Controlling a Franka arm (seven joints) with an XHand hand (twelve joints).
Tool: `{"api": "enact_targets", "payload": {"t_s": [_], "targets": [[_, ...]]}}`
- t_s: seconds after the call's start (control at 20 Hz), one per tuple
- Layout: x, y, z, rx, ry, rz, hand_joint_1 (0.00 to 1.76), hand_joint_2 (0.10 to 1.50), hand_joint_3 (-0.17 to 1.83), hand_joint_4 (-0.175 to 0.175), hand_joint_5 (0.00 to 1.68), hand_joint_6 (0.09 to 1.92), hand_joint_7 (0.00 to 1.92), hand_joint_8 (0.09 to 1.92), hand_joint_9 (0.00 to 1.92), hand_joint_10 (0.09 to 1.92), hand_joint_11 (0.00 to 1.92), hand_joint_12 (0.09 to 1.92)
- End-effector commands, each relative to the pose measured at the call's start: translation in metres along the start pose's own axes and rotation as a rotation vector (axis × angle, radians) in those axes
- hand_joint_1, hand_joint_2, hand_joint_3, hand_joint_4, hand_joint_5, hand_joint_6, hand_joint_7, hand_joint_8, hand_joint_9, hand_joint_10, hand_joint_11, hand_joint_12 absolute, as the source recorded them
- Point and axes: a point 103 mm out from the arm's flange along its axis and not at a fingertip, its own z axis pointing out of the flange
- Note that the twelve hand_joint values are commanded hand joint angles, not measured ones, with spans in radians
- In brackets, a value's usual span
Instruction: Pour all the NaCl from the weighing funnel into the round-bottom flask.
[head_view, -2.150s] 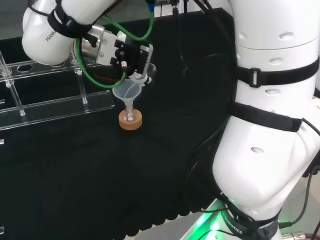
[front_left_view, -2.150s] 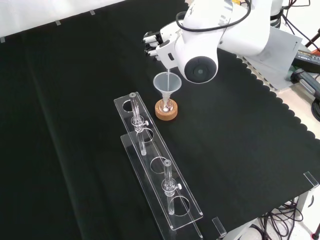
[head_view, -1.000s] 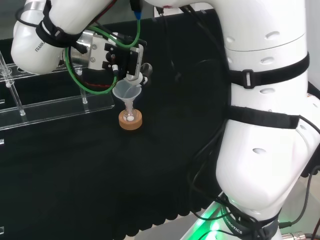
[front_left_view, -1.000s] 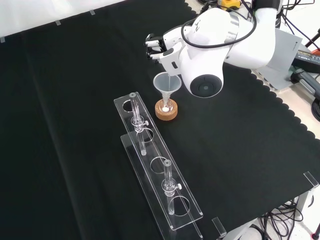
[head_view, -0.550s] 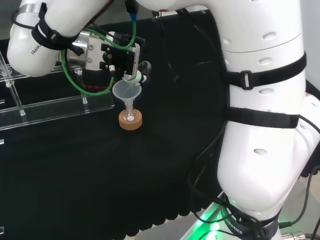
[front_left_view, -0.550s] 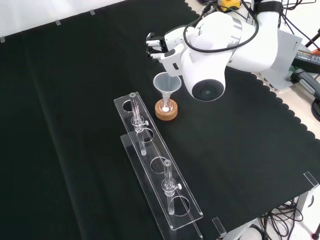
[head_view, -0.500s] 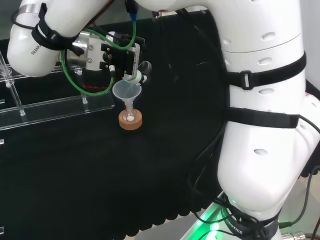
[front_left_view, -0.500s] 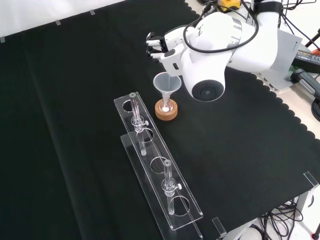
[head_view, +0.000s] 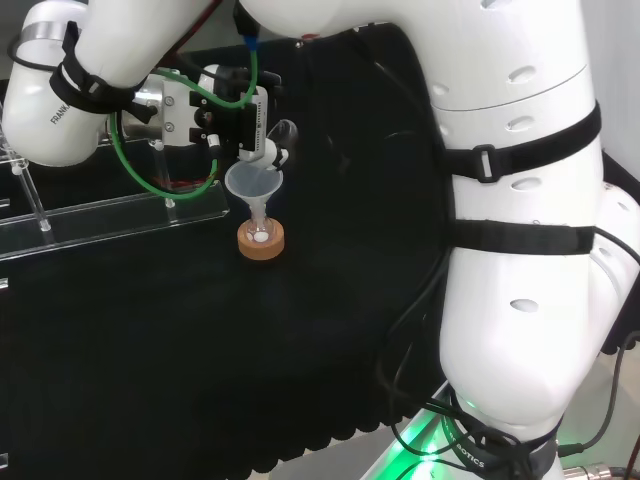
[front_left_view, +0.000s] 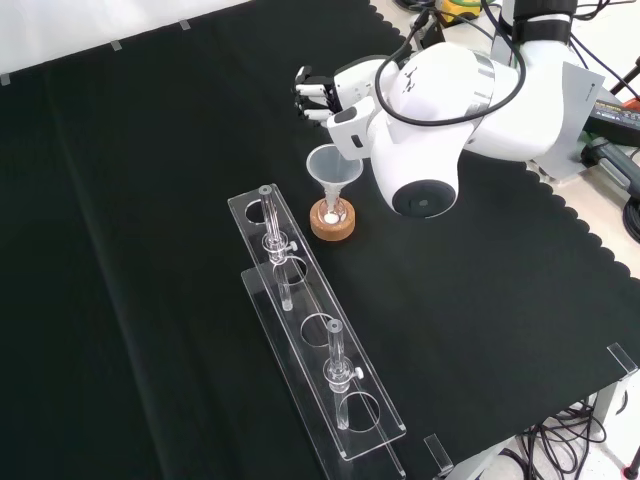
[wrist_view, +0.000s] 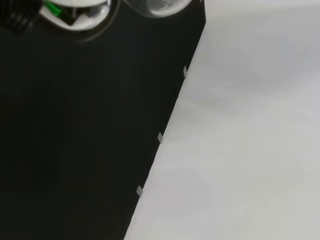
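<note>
I tip the weighing funnel (head_view: 283, 133), pinched in my hand (head_view: 252, 128), over the flask (head_view: 261, 236); next, tilt further to empty it

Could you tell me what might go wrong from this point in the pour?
The hand holds the weighing funnel tilted just above the wide funnel; a small drift could spill NaCl onto the black cloth. The wide funnel sits tall in the small flask on its cork ring, so a bump might tip it.
</note>
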Motion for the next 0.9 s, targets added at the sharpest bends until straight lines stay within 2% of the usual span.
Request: {"api": "enact_targets", "payload": {"t_s": [0.05,0.35,0.55,0.7,0.9], "targets": [[-0.002,0.002,0.004,-0.007,-0.004,0.0,1.09,0.72,0.64,0.175,1.15,0.88,0.58,0.66,0.9,0.38,0.66,1.14],[0.0,0.002,0.003,-0.004,0.023,-0.006,1.09,0.72,0.64,0.175,1.15,0.88,0.58,0.66,0.9,0.38,0.66,1.14],[0.001,0.003,0.008,-0.032,0.088,-0.006,1.09,0.72,0.64,0.175,1.15,0.88,0.58,0.66,0.9,0.38,0.66,1.14],[0.0,0.003,0.012,-0.022,0.131,-0.01,1.09,0.72,0.64,0.175,1.15,0.88,0.58,0.66,0.9,0.38,0.66,1.14],[-0.001,0.005,0.019,-0.043,0.187,-0.018,1.09,0.72,0.64,0.175,1.15,0.88,0.58,0.66,0.9,0.38,0.66,1.14]]}}
